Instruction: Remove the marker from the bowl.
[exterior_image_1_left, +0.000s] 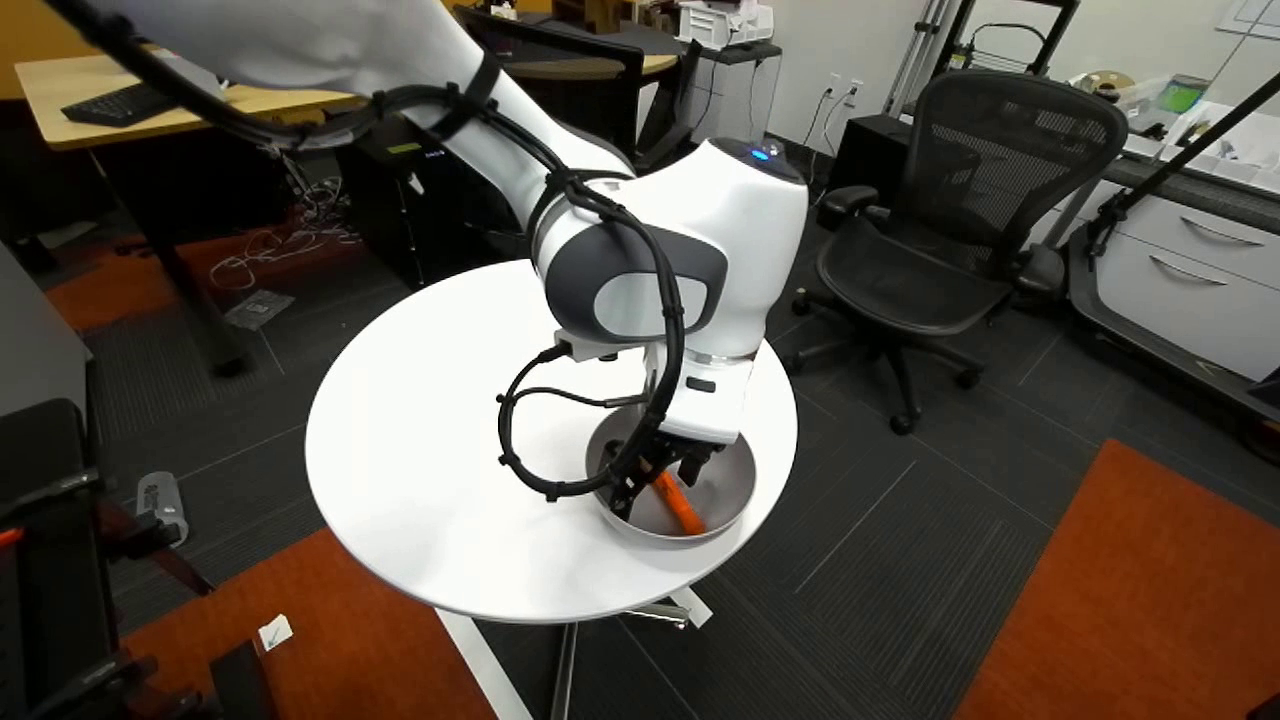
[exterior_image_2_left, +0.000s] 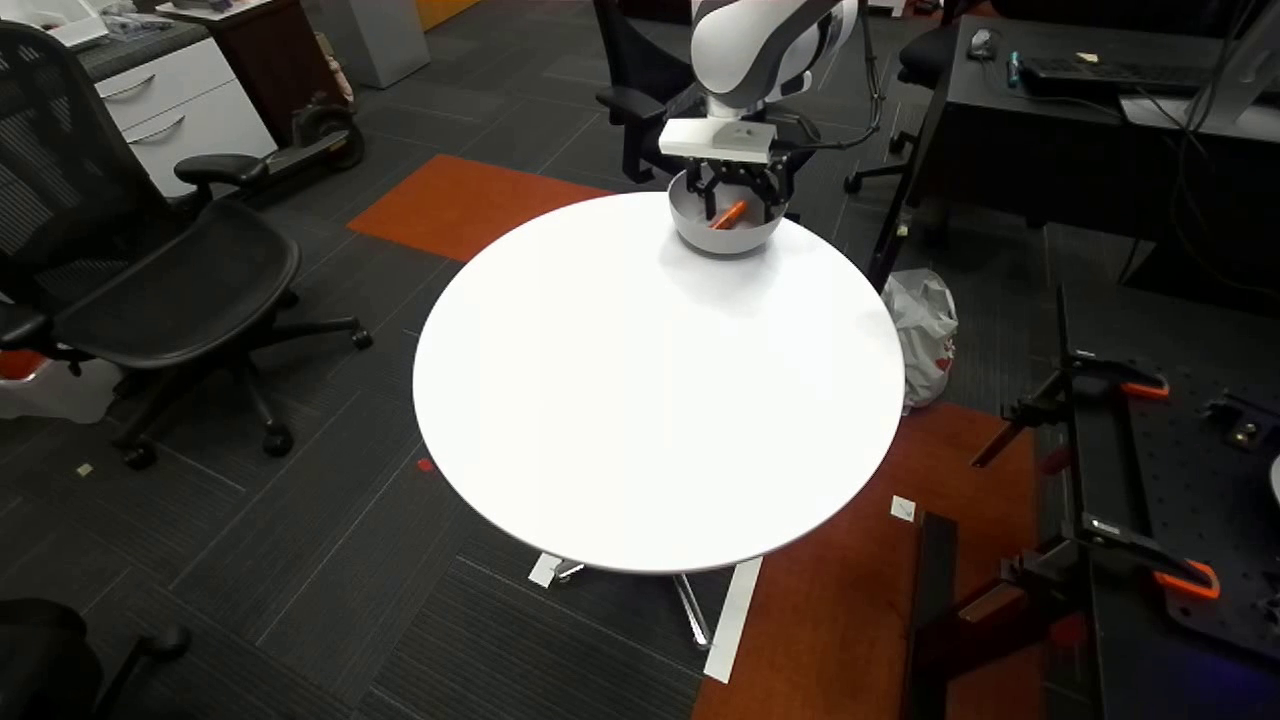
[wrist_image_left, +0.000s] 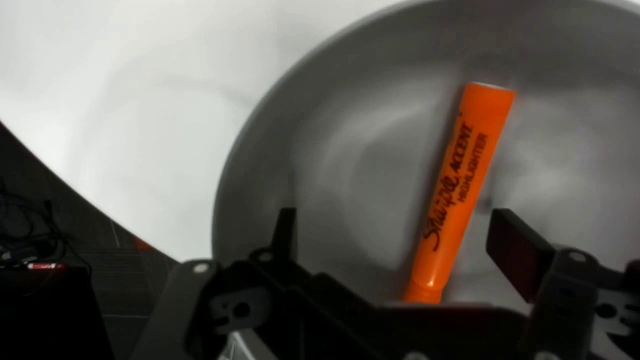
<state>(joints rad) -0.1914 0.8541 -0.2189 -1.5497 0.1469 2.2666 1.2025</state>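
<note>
The orange marker (wrist_image_left: 457, 192) lies inside the round grey bowl (wrist_image_left: 325, 150), slanting across its floor. It also shows in both exterior views (exterior_image_1_left: 680, 505) (exterior_image_2_left: 730, 214). The bowl stands near the edge of the round white table (exterior_image_2_left: 650, 400); its wall shows in an exterior view (exterior_image_2_left: 725, 241). My gripper (wrist_image_left: 393, 220) is open and points down into the bowl, with its fingers apart on either side of the marker. In the wrist view the marker is nearer the right finger and touches neither as far as I can see. Its lower end is hidden behind the gripper body.
A black office chair (exterior_image_1_left: 950, 220) stands beside the table. A black bench with clamps (exterior_image_2_left: 1180, 450) stands at the right in an exterior view. A cable loop (exterior_image_1_left: 510, 430) hangs from my wrist beside the bowl. The table's edge (wrist_image_left: 85, 197) runs close to the bowl.
</note>
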